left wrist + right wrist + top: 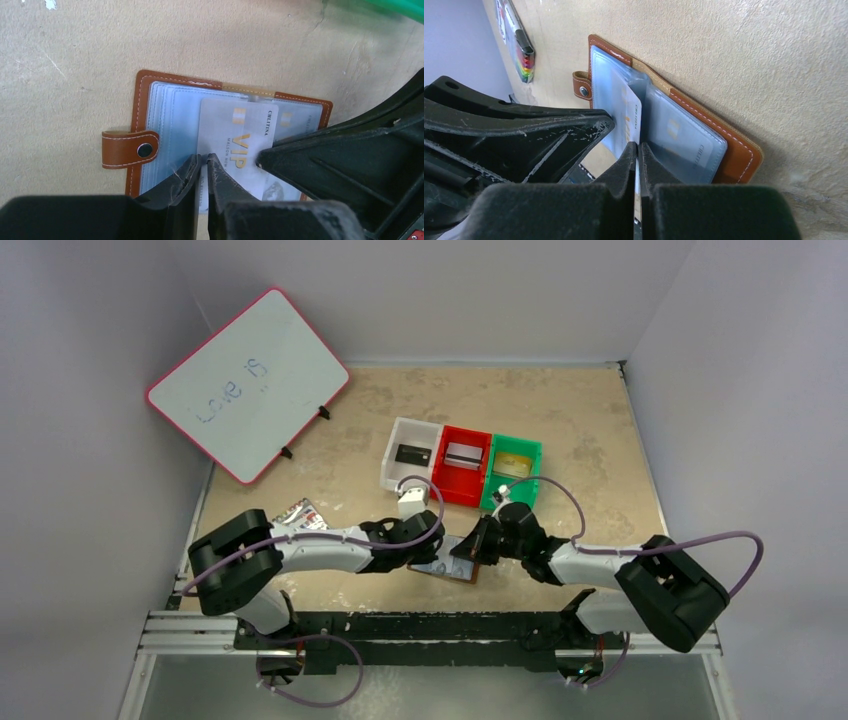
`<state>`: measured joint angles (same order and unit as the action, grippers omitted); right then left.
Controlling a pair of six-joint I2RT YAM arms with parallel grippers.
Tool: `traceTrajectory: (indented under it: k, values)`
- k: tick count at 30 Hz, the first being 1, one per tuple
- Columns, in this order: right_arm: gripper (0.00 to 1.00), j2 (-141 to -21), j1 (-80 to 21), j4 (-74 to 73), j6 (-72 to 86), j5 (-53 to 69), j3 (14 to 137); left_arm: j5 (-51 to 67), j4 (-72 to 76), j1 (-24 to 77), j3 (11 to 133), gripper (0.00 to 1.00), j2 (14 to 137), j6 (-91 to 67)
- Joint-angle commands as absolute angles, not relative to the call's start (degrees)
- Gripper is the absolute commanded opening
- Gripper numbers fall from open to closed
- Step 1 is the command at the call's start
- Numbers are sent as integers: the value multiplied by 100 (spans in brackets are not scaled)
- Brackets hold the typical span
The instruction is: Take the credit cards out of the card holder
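Leather card holder (142, 100) lies open and flat on the tan table (580, 430), just in front of the two arm bases, its snap tab (127, 150) sticking out to one side and its clear bluish sleeves facing up. A white VIP card (240, 145) with gold lettering sticks partway out of the sleeves. The right gripper (638, 147) has its fingers pressed almost together on the near edge of that card, which shows as a thin pale strip between them. The left gripper (204, 162) is just as narrow, pinching a thin pale layer beside the card's edge. It looks like one of the plastic sleeves, though from this angle it could be the card itself. The two grippers meet over the holder, tips close together.

Behind them stand three bins in a row, touching: a white bin (398, 440) with a black card (412, 454), a red bin (462, 488) with a silvery striped card (462, 453), and a green bin (522, 445) with a gold card (511, 468). A rainbow-striped pack (300, 515) lies by the left arm and a whiteboard (250, 385) leans at the far left.
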<state>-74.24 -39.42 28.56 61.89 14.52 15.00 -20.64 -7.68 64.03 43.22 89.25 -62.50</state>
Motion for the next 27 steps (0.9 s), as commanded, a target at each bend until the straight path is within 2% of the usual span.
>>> traceTrajectory:
  k: [1, 6, 11, 14, 19, 21, 25, 27]
  values:
    - [0, -7302, -3929, 2711, 6144, 1421, 1520, -1973, -591, 6346, 4155, 8, 9039, -6492]
    - [0, -7129, -3838, 3231, 6337, 1639, 1219, -1846, 0, 6346, 3658, 6, 8855, -6809]
    - [0, -7004, -3771, 3333, 6443, 1637, 1018, -1837, -34, 6343, 3624, 6, 8911, -6731]
    - [11, -7136, -3775, 3848, 6663, 1689, 917, -1694, -43, 6354, 3735, 6, 9034, -6560]
    - [16, -7698, -3775, 4730, 6949, 1867, 937, -1668, -40, 6361, 3719, 4, 9063, -6578]
    - [15, -7948, -3773, 5009, 6997, 1879, 957, -1647, -52, 6363, 3696, 4, 9080, -6586]
    - [1, -8032, -3778, 5172, 7082, 1918, 921, -1677, -163, 6363, 3691, 2, 9083, -6615]
    - [0, -7797, -3773, 4747, 6986, 1790, 958, -1807, -237, 6363, 3672, 2, 9037, -6659]
